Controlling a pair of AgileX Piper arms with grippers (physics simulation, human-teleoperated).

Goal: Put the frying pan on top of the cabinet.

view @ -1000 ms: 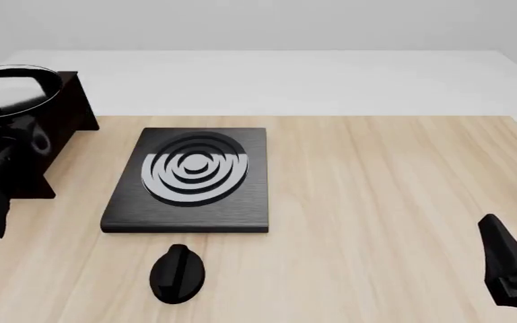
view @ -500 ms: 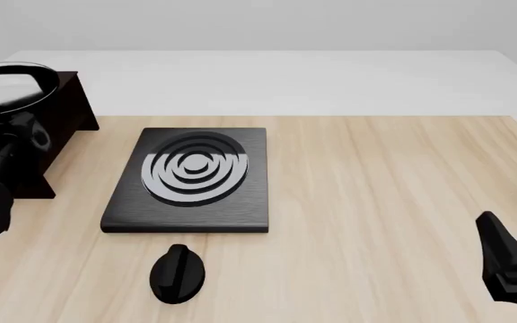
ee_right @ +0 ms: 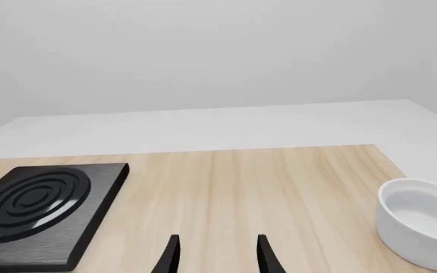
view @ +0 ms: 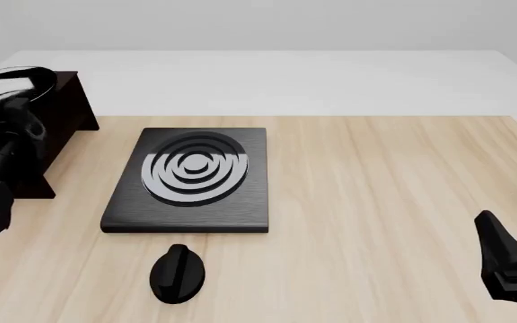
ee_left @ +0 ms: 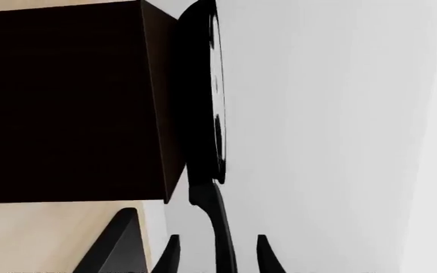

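The frying pan sits at the upper left of the front view, its round body over the flat top of the cabinet; the placing looks nearly done by my reading, with only pulling the arm clear left to do; whether the pan's base fully rests on the top I cannot tell from here. The left gripper is a dark mass at the left edge of that frame, and its fingers cannot be read there.

The left wrist view supplies what the front one hides: the pan appears edge-on against the cabinet's top face, apparently touching it, and the long handle runs down between the two fingertips; both tips stand apart from the handle with light showing on each side, so the left gripper looks spread and not pinching.

The right gripper is spread and holds nothing, low at the right edge of the front view; the right wrist view shows the white bowl on the table, with the stove plate at its lower left.
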